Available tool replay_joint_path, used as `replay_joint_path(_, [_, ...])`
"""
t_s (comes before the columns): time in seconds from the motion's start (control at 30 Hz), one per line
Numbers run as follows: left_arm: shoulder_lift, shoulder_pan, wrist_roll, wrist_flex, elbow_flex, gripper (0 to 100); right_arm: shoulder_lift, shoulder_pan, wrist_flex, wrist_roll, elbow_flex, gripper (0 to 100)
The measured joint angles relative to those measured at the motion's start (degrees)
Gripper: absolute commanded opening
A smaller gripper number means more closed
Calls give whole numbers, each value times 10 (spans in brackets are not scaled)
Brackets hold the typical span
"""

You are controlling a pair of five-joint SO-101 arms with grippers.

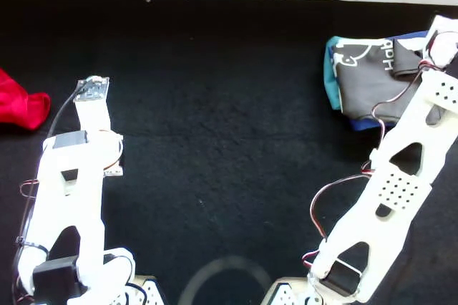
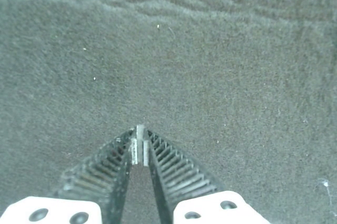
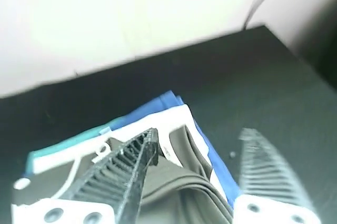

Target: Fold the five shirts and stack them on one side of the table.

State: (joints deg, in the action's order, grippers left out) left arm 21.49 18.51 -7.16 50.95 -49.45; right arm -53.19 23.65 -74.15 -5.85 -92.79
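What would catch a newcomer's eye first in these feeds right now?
The stack of folded shirts at the table's far right draws the eye first: grey on top, teal and blue edges beneath, with the right gripper open over it. Next comes the crumpled red shirt at the left edge, not yet folded, while the left gripper is shut over the bare black table.

L tool (image 2: 139,141) closed, R tool (image 3: 200,135) spread

White print + graphic on grey shirt (image 1: 368,79), letters too warped to read, no other txt legible
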Motion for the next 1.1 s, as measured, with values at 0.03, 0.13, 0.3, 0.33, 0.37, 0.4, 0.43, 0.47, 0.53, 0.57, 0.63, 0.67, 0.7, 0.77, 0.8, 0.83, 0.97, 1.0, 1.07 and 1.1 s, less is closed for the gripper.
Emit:
replay_joint_path(0.03, [0, 0, 0, 0, 0, 8, 0, -4, -6, -4, -8, 23])
replay_joint_path(0.13, [0, 0, 0, 0, 0, 8, 0, -20, -54, -62, -15, 8])
replay_joint_path(0.3, [0, 0, 0, 0, 0, 8, 0, -48, -123, -87, 9, 7])
replay_joint_path(0.33, [0, 0, 0, 0, 0, 8, 0, -51, -123, -87, 23, 7])
replay_joint_path(0.37, [0, 0, 0, 0, 0, 8, 0, -52, -122, -87, 39, 7])
replay_joint_path(0.4, [0, 0, 0, 0, 0, 8, 0, -52, -119, -87, 55, 7])
replay_joint_path(0.43, [0, 0, 0, 0, 0, 8, 0, -52, -112, -87, 76, 7])
replay_joint_path(0.47, [0, 0, 0, 0, 0, 8, 0, -51, -98, -87, 96, 7])
replay_joint_path(0.53, [0, 0, 0, 0, 0, 8, 0, -48, -62, -87, 142, 7])
replay_joint_path(0.57, [0, 0, 0, 0, 0, 8, 0, -47, -46, -87, 164, 7])
replay_joint_path(0.63, [0, 0, 0, 0, 0, 8, -1, -40, -20, -89, 203, 7])
replay_joint_path(0.67, [0, 0, 0, 0, 0, 8, -1, -40, -11, -89, 220, 7])
replay_joint_path(0.7, [0, 0, 0, 0, 0, 8, -1, -39, -2, -89, 233, 7])
replay_joint_path(0.77, [0, 0, 0, 0, 0, 8, -1, -39, 18, -89, 255, 7])
replay_joint_path(0.8, [0, 0, 0, 0, 0, 8, -1, -39, 31, -89, 263, 7])
replay_joint_path(0.83, [0, 0, 0, 0, 0, 8, -1, -39, 42, -89, 270, 7])
replay_joint_path(0.97, [0, 0, 0, 0, 0, 8, -1, -33, 113, -89, 298, 7])
replay_joint_path(1.0, [0, 0, 0, 0, 0, 8, -3, -30, 134, -89, 303, 7])
replay_joint_path(1.07, [0, 0, 0, 0, 0, 8, -4, -20, 177, -89, 317, 7])
replay_joint_path(1.1, [0, 0, 0, 0, 0, 8, -4, -15, 199, -89, 324, 7])
